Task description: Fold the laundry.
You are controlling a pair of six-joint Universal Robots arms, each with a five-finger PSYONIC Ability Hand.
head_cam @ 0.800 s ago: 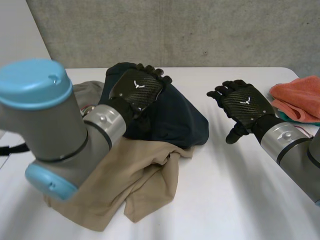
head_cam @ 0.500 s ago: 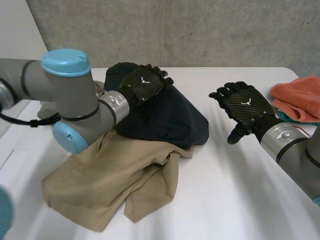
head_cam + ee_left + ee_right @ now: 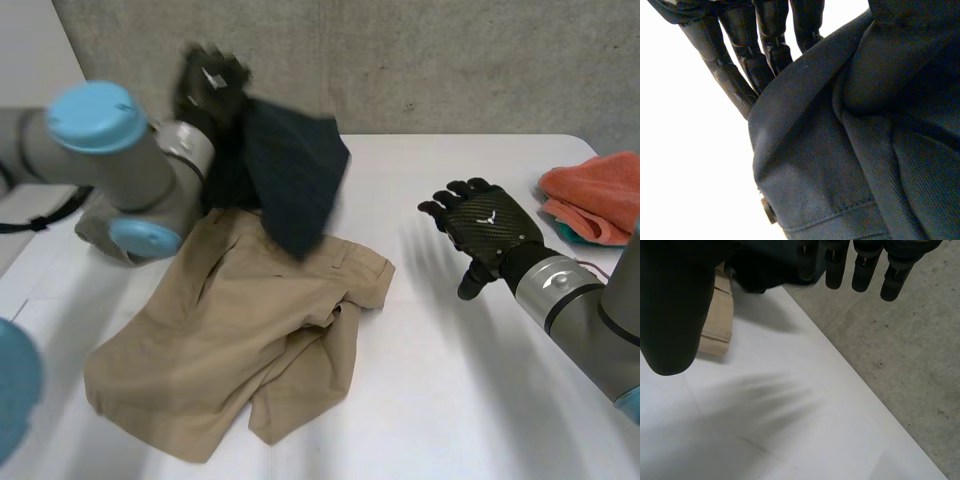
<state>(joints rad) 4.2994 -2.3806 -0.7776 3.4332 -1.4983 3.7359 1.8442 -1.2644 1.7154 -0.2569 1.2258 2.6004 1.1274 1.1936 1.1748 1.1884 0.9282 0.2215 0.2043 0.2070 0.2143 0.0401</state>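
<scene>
The left hand was clamped on one edge of a navy garment, holding it in the air above the tan shorts that lay crumpled on the desk. The right hand hovered over the desk, fingers spread apart, holding nothing.

head high, wrists close, sharing dark garment

The left hand has swept the dark garment up off the tan shorts toward the far left, baring their waistband.
</scene>
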